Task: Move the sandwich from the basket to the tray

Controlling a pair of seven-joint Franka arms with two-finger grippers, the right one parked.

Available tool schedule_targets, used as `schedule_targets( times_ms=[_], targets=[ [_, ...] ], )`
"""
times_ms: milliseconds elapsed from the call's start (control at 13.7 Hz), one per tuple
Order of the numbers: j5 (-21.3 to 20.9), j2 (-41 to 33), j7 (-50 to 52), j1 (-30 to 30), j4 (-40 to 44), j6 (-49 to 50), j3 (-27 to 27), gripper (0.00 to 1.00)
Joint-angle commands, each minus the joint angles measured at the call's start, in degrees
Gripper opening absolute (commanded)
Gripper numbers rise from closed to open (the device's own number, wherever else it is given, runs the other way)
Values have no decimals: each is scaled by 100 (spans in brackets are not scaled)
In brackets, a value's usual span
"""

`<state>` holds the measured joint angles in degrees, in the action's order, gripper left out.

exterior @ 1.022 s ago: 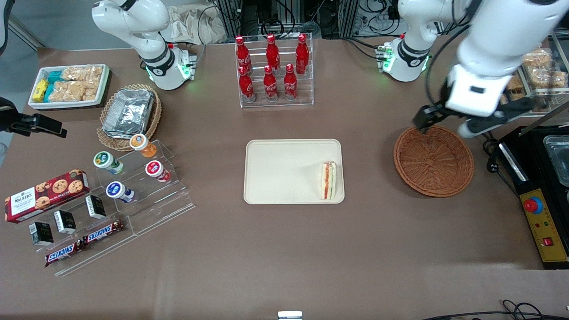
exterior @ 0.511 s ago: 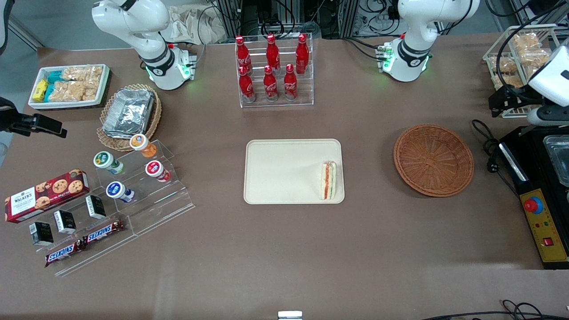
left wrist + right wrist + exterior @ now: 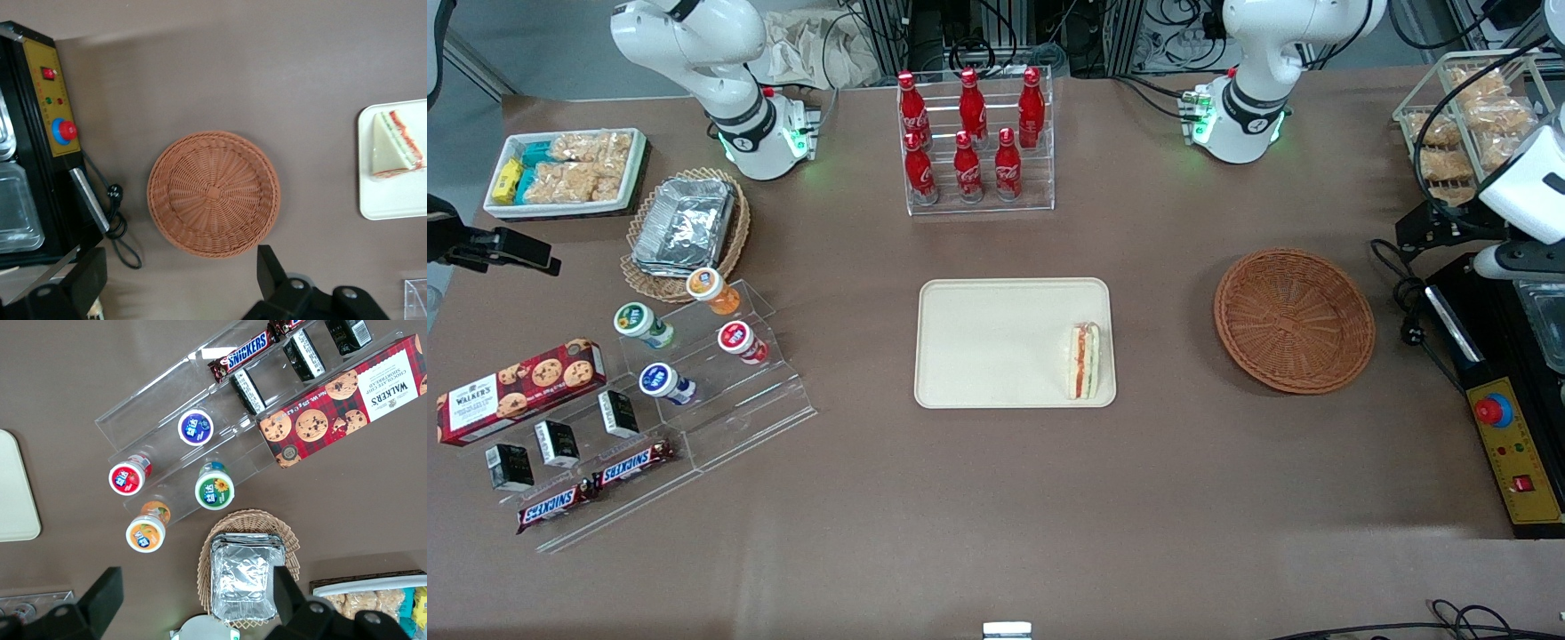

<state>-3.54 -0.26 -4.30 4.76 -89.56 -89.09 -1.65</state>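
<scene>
The sandwich (image 3: 1084, 361) (image 3: 393, 143) lies on the cream tray (image 3: 996, 342) (image 3: 390, 197), at the tray edge nearest the basket. The reddish-brown wicker basket (image 3: 1294, 320) (image 3: 213, 193) stands beside the tray toward the working arm's end of the table, with nothing in it. My gripper (image 3: 1427, 231) (image 3: 177, 283) hangs high near the table's working-arm end, apart from the basket and above the black machine's edge. It is open, with its fingers (image 3: 270, 270) spread wide and nothing between them.
A black machine with a yellow control panel and red button (image 3: 1516, 444) (image 3: 57, 100) sits at the working arm's end, with a black cable (image 3: 1405, 293) beside the basket. A wire rack of snack packets (image 3: 1463, 124) and a cola bottle rack (image 3: 974, 142) stand farther from the camera.
My gripper has left the spot over the basket's rim and swung to the working arm's end of the table. Sandwich, tray and basket have not moved.
</scene>
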Motion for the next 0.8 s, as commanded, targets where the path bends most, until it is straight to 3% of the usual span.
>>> schedule_targets(
  times_ms=[0,146,365,730],
  targets=[
    [186,-89,-185,-142,-71,-213,25,100],
    [476,-27,-80,-203,17,-214,7,100],
    [450,43,490,-221,123,-205,16,100],
    [292,26,466,-221,114,-161,16,100]
  ],
)
